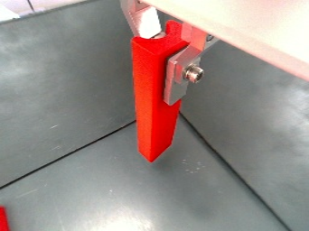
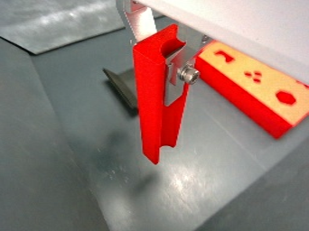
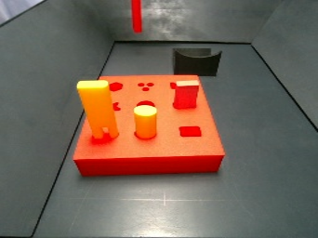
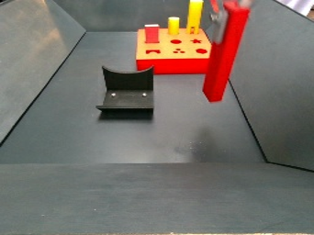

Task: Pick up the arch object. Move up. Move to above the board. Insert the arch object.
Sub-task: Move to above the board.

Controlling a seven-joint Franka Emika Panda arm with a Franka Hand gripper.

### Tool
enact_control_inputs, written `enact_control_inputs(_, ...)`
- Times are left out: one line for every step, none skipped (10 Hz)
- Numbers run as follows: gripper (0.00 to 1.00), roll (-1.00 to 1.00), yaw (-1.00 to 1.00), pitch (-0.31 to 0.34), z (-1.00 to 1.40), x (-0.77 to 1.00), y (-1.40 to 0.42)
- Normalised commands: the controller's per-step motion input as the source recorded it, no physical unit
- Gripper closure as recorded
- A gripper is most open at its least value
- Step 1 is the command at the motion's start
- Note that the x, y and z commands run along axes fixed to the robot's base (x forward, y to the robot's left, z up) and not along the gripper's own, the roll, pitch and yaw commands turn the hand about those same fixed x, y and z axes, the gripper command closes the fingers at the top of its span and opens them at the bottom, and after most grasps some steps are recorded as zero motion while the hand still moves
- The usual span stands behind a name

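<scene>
The arch object (image 1: pixel 154 104), a tall slim bright red bar, hangs upright off the grey floor with my gripper (image 1: pixel 164 56) shut on its upper end. In both wrist views a silver finger (image 2: pixel 182 78) presses its side. In a side view the arch object (image 4: pixel 219 57) hangs well above the floor, beside the board's near end. In the other side view only its lower tip (image 3: pixel 137 15) shows, high up beyond the board's far edge. The board (image 3: pixel 155 154) is a thick red slab with shaped holes in its top.
On the board stand a tall yellow-orange block (image 3: pixel 93 110), a yellow peg (image 3: pixel 145 121) and a red peg (image 3: pixel 185 93). The dark fixture (image 4: pixel 127 90) stands on the floor near the board, to one side of the arch object. Grey walls ring the floor.
</scene>
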Motion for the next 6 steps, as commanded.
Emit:
enact_control_inputs(1.00,-0.06,0.09,0.066,0.48,0.15,0.01)
enact_control_inputs(1.00,-0.05,0.07,0.045,0.32,0.08,-0.01)
enact_control_inputs(1.00,0.12,-1.00,0.175,0.31,0.15,-1.00)
enact_control_inputs(1.00,0.13,-1.00,0.189,0.29,0.16,-1.00)
enact_control_inputs(1.00,0.10,-0.65,0.152,0.30,0.15,-1.00)
enact_control_inputs(1.00,0.05,-0.48,0.124,0.30,0.15,-1.00)
